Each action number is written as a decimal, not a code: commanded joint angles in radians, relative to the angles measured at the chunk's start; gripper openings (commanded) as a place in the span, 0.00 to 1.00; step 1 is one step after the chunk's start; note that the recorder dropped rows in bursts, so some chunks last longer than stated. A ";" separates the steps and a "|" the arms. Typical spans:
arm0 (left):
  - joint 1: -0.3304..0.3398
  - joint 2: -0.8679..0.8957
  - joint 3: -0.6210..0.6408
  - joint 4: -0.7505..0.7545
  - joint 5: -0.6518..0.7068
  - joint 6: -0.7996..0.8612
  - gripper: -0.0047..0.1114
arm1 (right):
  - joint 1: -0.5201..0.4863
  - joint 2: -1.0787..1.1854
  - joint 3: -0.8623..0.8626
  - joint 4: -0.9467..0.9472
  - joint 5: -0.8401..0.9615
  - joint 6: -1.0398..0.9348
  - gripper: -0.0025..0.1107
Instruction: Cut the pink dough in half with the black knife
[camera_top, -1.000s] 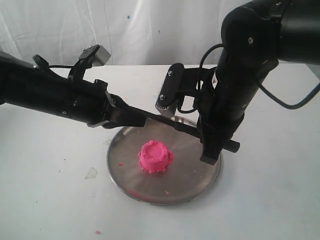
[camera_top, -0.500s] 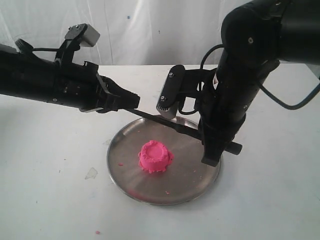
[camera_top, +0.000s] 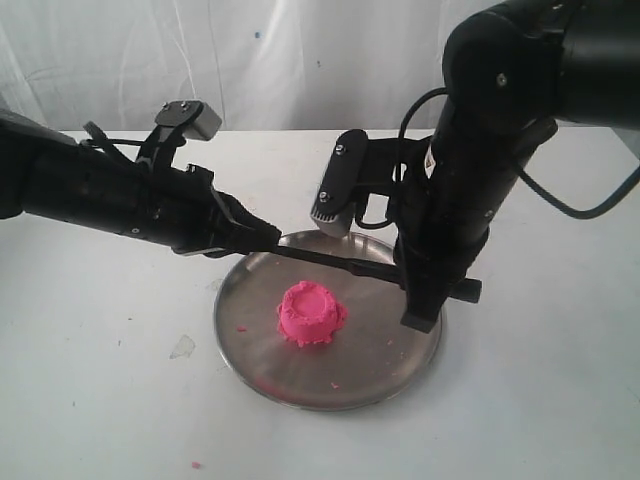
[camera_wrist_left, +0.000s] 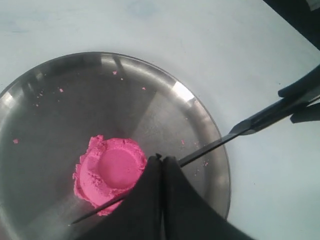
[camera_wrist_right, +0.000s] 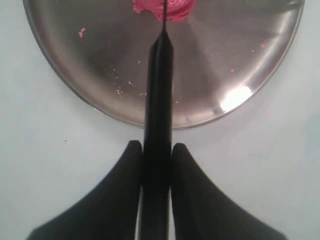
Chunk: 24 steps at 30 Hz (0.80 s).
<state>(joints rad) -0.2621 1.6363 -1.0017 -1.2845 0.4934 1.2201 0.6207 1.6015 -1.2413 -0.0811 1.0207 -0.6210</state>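
The pink dough (camera_top: 311, 313) is a round flat-topped mound on the steel plate (camera_top: 250, 370). The black knife (camera_top: 340, 260) hangs level just above it, with its handle clamped in my right gripper (camera_top: 425, 305), which points down at the plate's right rim. My left gripper (camera_top: 272, 238) is shut, its tips pinching the blade near the point. In the left wrist view the blade (camera_wrist_left: 260, 117) runs between the closed gripper's tips and across the edge of the dough (camera_wrist_left: 107, 175). In the right wrist view the knife (camera_wrist_right: 158, 90) points from the gripper (camera_wrist_right: 157, 146) at the dough (camera_wrist_right: 165, 7).
Pink crumbs dot the plate (camera_wrist_left: 75, 90) and the white table (camera_top: 120, 400). A clear scrap (camera_top: 182, 347) lies left of the plate. A white curtain (camera_top: 300, 60) hangs behind the table.
My left gripper lifted and drew back to the left, then came down again, still holding the blade. The knife now sits flatter, its point lower. The right arm has hardly moved.
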 joint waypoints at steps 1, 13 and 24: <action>-0.001 0.009 0.000 0.008 -0.017 0.014 0.04 | -0.003 -0.006 -0.006 0.006 -0.025 -0.011 0.02; 0.001 -0.151 0.000 0.101 -0.053 0.006 0.04 | -0.003 0.069 -0.006 -0.021 -0.020 0.021 0.02; 0.001 -0.144 0.000 0.134 -0.044 -0.038 0.04 | -0.003 0.156 -0.006 -0.028 -0.074 0.014 0.02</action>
<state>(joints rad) -0.2621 1.4866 -1.0017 -1.1478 0.4291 1.1895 0.6207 1.7459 -1.2436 -0.0983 0.9644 -0.6054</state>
